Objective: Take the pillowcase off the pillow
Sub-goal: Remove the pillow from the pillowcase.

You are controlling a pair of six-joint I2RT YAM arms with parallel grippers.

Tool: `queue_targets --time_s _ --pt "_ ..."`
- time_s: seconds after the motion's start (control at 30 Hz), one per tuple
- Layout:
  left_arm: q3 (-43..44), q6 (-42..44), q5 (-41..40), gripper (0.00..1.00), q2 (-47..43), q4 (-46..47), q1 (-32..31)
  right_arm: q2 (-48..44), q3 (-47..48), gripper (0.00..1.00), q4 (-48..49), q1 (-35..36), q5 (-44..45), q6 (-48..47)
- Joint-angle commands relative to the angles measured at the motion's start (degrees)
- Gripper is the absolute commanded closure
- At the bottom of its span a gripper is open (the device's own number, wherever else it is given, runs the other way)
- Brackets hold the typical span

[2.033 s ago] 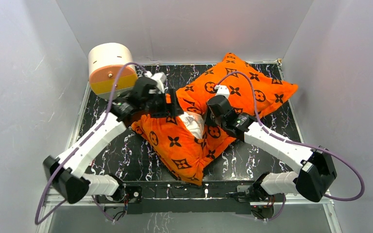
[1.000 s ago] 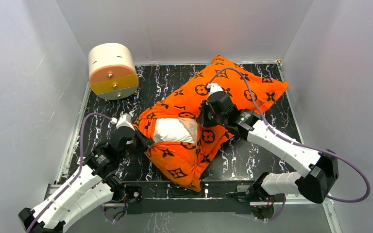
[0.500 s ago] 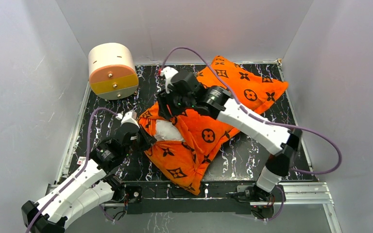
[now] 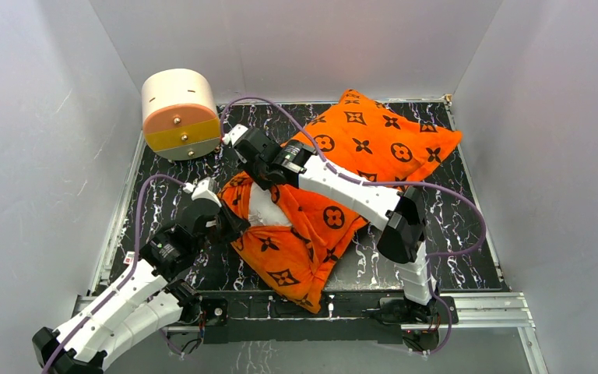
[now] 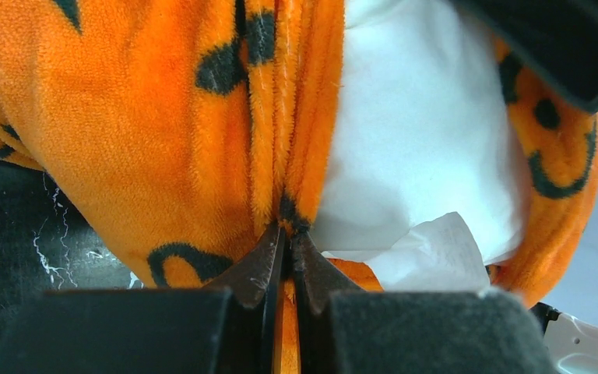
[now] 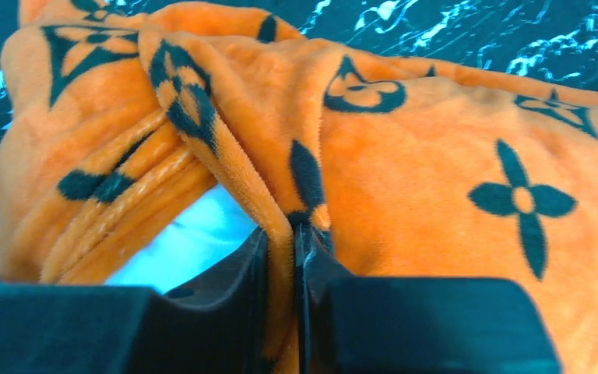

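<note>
Pillowcase (image 4: pixel 358 140) is spread across the middle of the black marbled bench (image 4: pixel 452 234), with the white pillow (image 4: pixel 269 209) exposed at its left-hand opening. One fold beside that opening is clamped by the left claw (image 5: pixel 288 241), and another by the right claw (image 6: pixel 292 234).

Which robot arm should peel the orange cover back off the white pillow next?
Probably right: the right gripper pinches the pillowcase fold at the bare pillow; the left gripper just anchors the near edge.
</note>
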Motion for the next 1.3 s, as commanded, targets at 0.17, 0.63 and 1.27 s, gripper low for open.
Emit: queue_targets --time_s 0.17,0.63,1.27 --pt "-0.21 -2.07 -6.27 1.00 -2.53 -10.13 0.20 -6.34 -1.84 1.00 8.60 -3.41 22.73 -0.60" --pt "9.98 8.75 -10.66 0.72 -0.19 -12.40 0.17 -16.78 -45.04 1.00 24.70 -12.62 -9.38 25.95" --pt "35.97 26.92 -2.98 0.36 31.14 -18.06 8.52 -24.65 -54.68 1.00 28.16 -12.44 -10.11 32.68"
